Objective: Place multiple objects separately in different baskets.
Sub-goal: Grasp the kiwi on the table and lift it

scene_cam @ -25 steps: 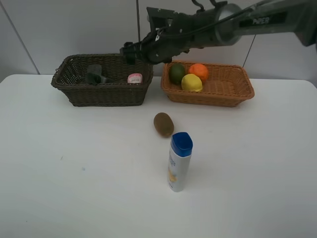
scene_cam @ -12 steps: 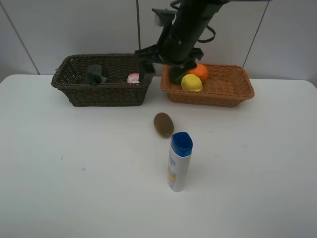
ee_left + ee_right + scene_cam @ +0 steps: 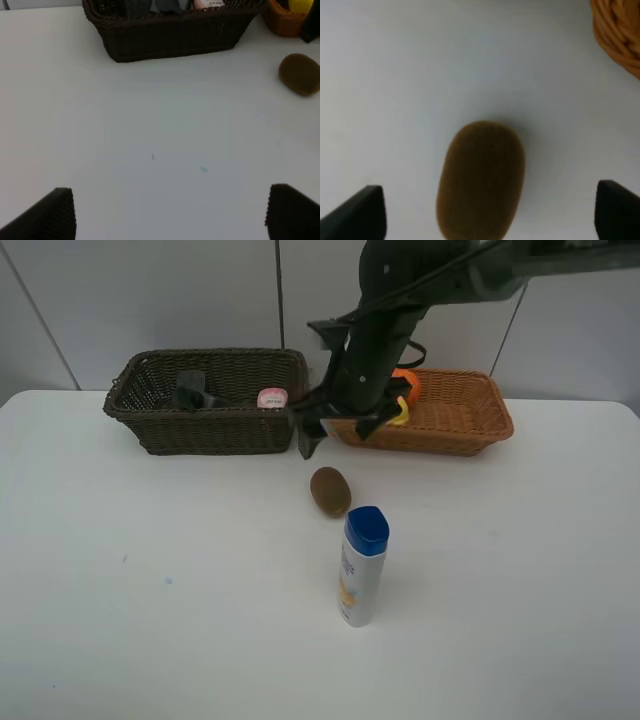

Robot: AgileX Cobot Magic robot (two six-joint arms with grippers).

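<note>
Item: brown oval kiwi (image 3: pixel 330 491), lying near the middle of the white table (image 3: pixel 150 590), just in front of the gap between the deep dark brown wicker basket (image 3: pixel 200 430) and the shallow orange-tan wicker basket (image 3: pixel 450 435) along the far edge. An upright white blue-capped bottle (image 3: pixel 362 565) stands just beside the kiwi towards the near edge, and a pink bottle (image 3: pixel 272 397) and dark green pump bottle (image 3: pixel 190 390) lie in the dark basket. Right gripper (image 3: pixel 333 440): jaws spread wide, empty, above the kiwi; left gripper (image 3: pixel 172 215): jaws spread wide, empty, over bare table.
</note>
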